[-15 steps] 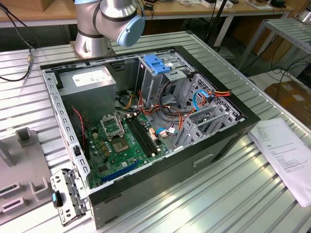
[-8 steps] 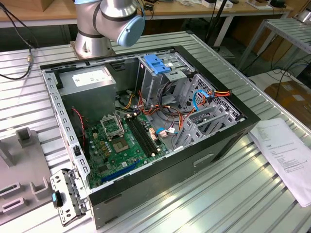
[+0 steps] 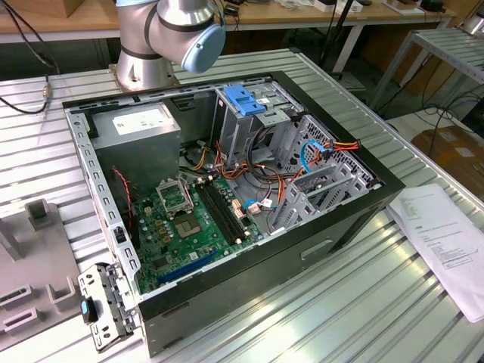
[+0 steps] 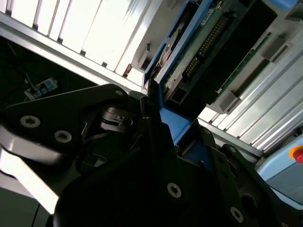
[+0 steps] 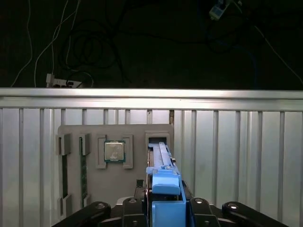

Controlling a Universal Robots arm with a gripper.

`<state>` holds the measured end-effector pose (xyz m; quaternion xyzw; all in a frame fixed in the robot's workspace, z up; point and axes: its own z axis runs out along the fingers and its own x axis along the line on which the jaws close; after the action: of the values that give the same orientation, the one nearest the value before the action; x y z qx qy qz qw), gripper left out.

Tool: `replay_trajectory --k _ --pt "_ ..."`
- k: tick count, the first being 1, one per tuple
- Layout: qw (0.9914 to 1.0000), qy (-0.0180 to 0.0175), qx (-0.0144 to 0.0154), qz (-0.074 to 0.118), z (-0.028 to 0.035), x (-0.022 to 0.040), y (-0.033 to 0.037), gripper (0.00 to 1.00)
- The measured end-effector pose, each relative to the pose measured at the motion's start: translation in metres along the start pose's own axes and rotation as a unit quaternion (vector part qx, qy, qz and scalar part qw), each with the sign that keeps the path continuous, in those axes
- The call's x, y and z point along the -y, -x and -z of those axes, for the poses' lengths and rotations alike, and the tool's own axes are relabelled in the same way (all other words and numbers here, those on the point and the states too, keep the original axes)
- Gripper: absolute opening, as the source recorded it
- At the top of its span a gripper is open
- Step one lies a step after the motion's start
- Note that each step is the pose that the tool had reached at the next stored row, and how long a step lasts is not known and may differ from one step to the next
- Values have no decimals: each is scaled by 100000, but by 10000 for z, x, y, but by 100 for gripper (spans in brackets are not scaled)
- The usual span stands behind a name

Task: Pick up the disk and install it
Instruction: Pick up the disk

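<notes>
Half done, I reckon: my hand (image 5: 165, 202) grips the disk (image 4: 199, 47), not yet fitted in the computer case (image 3: 318, 246).

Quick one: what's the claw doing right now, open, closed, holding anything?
Claw: closed on the disk, clamped on its blue-framed end.

One disk (image 5: 165, 184), one open computer case (image 3: 257, 283), one paper sheet (image 3: 446, 242), one processor chip (image 5: 114, 151).

blue-framed disk (image 5: 165, 191), green mobo (image 3: 181, 227), blk case (image 3: 249, 281)
</notes>
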<state>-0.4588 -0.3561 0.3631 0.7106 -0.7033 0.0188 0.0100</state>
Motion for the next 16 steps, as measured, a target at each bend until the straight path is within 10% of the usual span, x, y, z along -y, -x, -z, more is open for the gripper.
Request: replay_trajectory --k 16 --pt "100000 -2 0 -1 708 9 -29 37"
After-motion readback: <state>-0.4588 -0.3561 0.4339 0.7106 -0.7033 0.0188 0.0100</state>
